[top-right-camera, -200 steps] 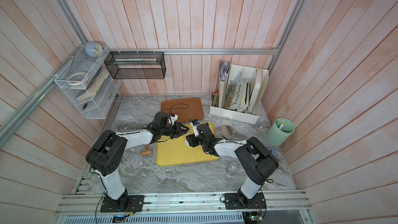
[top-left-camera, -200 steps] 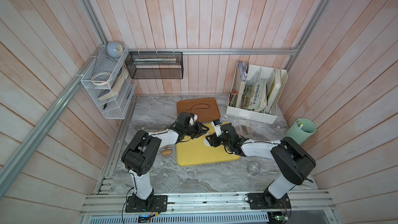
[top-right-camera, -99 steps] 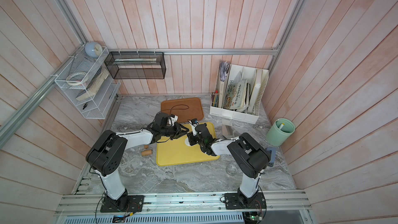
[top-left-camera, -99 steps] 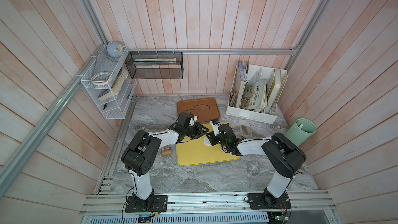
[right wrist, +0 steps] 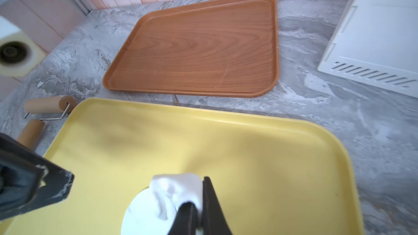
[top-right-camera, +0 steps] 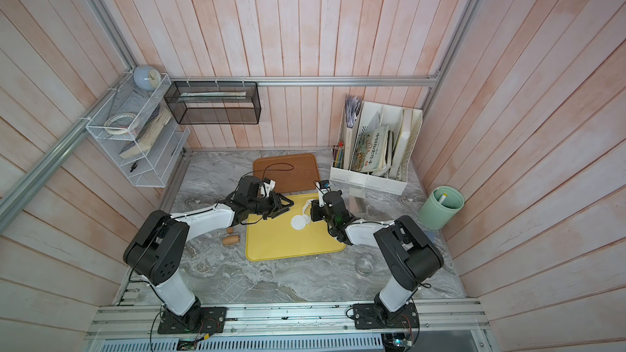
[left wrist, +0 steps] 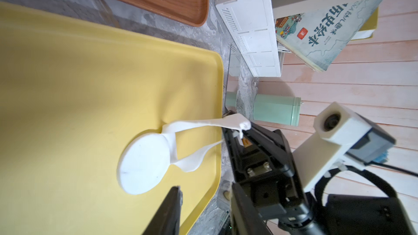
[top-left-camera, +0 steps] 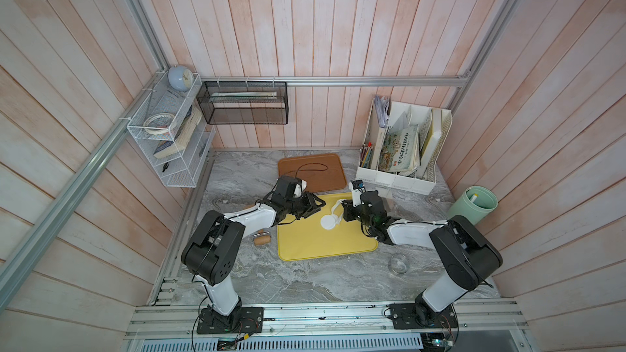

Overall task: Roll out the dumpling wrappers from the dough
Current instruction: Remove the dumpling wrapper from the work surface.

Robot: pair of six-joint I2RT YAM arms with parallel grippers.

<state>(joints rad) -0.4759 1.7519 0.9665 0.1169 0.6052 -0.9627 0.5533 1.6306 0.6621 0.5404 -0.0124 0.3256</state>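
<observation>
The left wrist view shows me what the top views blur: the right gripper is pinched shut on a ragged dough scrap stretched off the flat, round dumpling wrapper, which lies mid yellow tray. The left gripper hovers part-open and empty over the tray's far-left part, with smooth bare plastic around it.

Fingers pinch dough scrap; wrapper on tray.
</observation>
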